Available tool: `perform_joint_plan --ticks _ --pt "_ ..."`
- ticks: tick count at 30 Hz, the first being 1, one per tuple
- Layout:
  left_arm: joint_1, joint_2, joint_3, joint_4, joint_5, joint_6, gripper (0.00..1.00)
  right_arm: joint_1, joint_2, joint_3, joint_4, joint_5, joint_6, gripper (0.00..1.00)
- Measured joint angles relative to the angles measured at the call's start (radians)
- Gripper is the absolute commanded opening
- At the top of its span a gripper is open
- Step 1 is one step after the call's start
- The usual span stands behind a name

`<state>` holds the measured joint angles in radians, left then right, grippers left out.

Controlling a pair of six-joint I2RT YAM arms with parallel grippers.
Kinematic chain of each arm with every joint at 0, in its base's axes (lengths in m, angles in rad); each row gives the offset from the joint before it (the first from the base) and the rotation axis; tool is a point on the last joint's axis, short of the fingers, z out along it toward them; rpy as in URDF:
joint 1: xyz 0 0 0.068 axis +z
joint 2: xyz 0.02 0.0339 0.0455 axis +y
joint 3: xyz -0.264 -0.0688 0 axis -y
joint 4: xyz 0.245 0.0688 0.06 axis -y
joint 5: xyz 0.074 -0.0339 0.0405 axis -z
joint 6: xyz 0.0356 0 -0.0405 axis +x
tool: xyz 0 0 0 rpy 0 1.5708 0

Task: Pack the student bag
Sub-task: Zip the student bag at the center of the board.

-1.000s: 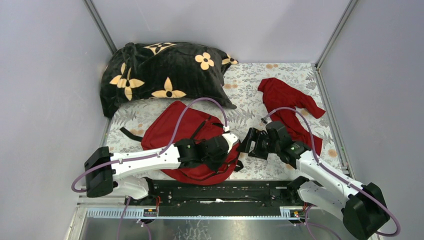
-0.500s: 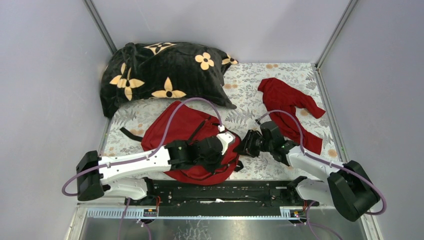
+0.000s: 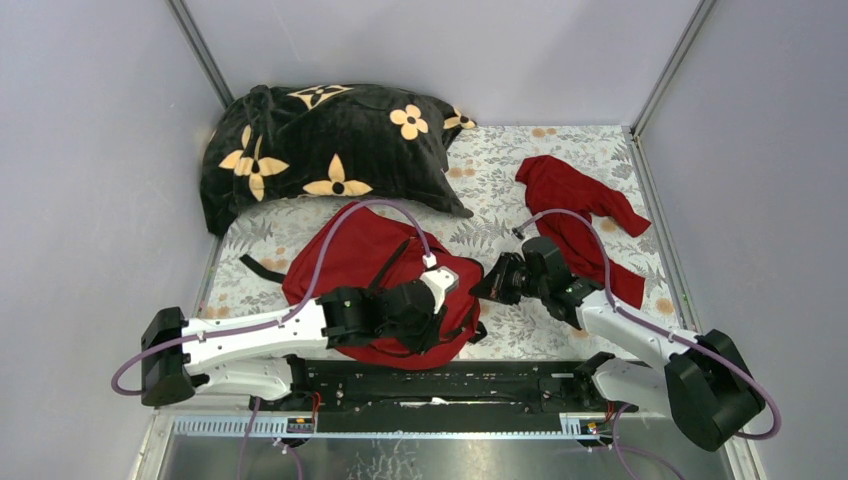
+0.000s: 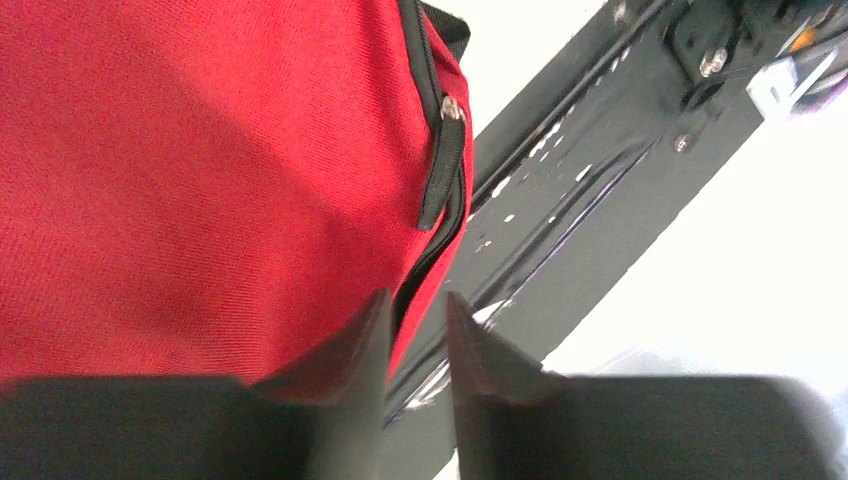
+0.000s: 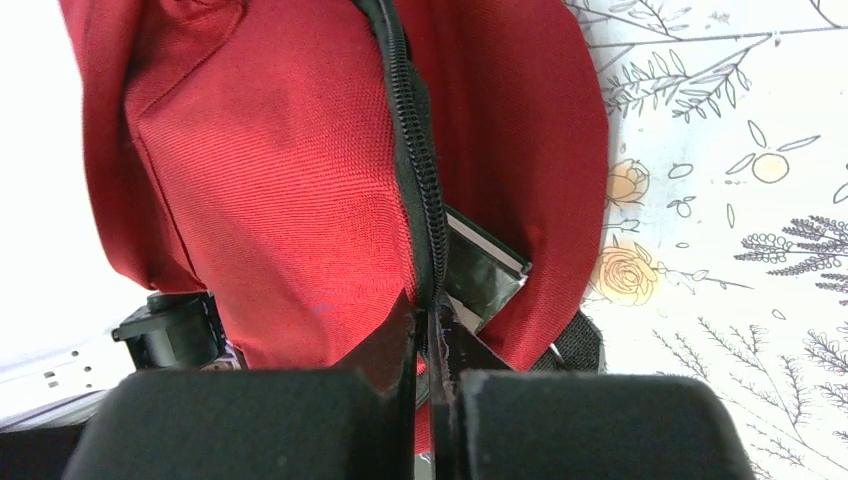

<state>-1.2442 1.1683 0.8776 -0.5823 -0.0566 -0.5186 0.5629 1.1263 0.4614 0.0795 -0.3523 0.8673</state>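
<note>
Position: student bag [image 3: 350,260] lies slumped at 6 o'clock on the table [image 3: 520,160]. Soft cloth, probably light and saggy, so the stiff zipper [image 5: 415,180] seam is the best hold. Right gripper [image 5: 428,335] is pinched on that seam at the bag's 3 o'clock. Left gripper [image 4: 415,330] is narrowly parted at 5 o'clock, holding nothing.

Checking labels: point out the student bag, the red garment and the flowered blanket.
student bag [image 3: 345,260], top view, upper fabric panel.
red garment [image 3: 562,192], top view, its body.
flowered blanket [image 3: 320,140], top view, its middle.
</note>
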Motion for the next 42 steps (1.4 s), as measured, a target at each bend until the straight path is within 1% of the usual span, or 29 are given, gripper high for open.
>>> perform_joint_plan --ticks 1,2,3,5,7,10,12,14,20,22,26,30,31,33,35,37,38,42 --pt "0.000 0.000 0.001 0.000 -0.011 -0.011 0.73 0.000 -0.009 0.003 -0.003 0.004 -0.005 0.00" --pt "0.000 0.004 0.005 0.000 -0.023 -0.031 0.85 0.000 -0.016 0.009 -0.010 0.005 -0.010 0.00" --pt "0.000 0.009 0.010 0.001 -0.031 -0.033 0.91 0.000 -0.019 0.015 -0.016 0.008 -0.015 0.00" --pt "0.005 0.023 0.024 0.006 -0.039 -0.053 0.95 0.000 -0.019 0.023 -0.026 0.011 -0.024 0.00" --pt "0.024 0.030 0.027 0.023 -0.027 -0.067 0.96 0.000 -0.019 0.024 -0.032 0.011 -0.030 0.00" --pt "0.079 0.037 0.026 0.046 0.024 -0.074 0.96 0.000 -0.019 0.024 -0.041 0.011 -0.034 0.00" --pt "0.110 0.051 0.024 0.065 0.058 -0.074 0.95 0.000 -0.019 0.024 -0.044 0.011 -0.035 0.00" --pt "0.132 0.078 0.024 0.087 0.093 -0.074 0.90 0.000 -0.019 0.024 -0.044 0.010 -0.036 0.00" --pt "0.134 0.186 0.024 0.147 0.219 -0.069 0.65 0.000 -0.021 0.024 -0.045 0.009 -0.037 0.00" --pt "0.134 0.204 0.024 0.153 0.248 -0.066 0.58 0.000 -0.021 0.024 -0.045 0.006 -0.037 0.00" --pt "0.134 0.196 0.024 0.171 0.281 -0.058 0.52 0.000 -0.021 0.024 -0.046 0.000 -0.042 0.00" --pt "0.134 0.194 0.024 0.185 0.299 -0.054 0.49 0.000 -0.019 0.024 -0.045 -0.006 -0.045 0.00" --pt "0.134 0.194 0.024 0.188 0.305 -0.053 0.46 0.000 -0.018 0.024 -0.045 -0.006 -0.046 0.00" --pt "0.134 0.196 0.024 0.194 0.314 -0.052 0.36 0.000 -0.013 0.025 -0.045 -0.008 -0.048 0.00" --pt "0.134 0.198 0.024 0.195 0.319 -0.052 0.22 0.000 -0.010 0.025 -0.045 -0.008 -0.048 0.00" --pt "0.134 0.200 0.024 0.196 0.318 -0.047 0.02 0.000 -0.010 0.025 -0.045 -0.009 -0.048 0.00" --pt "0.134 0.200 0.024 0.196 0.314 -0.047 0.00 0.000 -0.010 0.025 -0.045 -0.009 -0.048 0.00" --pt "0.134 0.203 0.026 0.188 0.289 -0.046 0.00 0.000 -0.010 0.025 -0.045 -0.008 -0.049 0.00"
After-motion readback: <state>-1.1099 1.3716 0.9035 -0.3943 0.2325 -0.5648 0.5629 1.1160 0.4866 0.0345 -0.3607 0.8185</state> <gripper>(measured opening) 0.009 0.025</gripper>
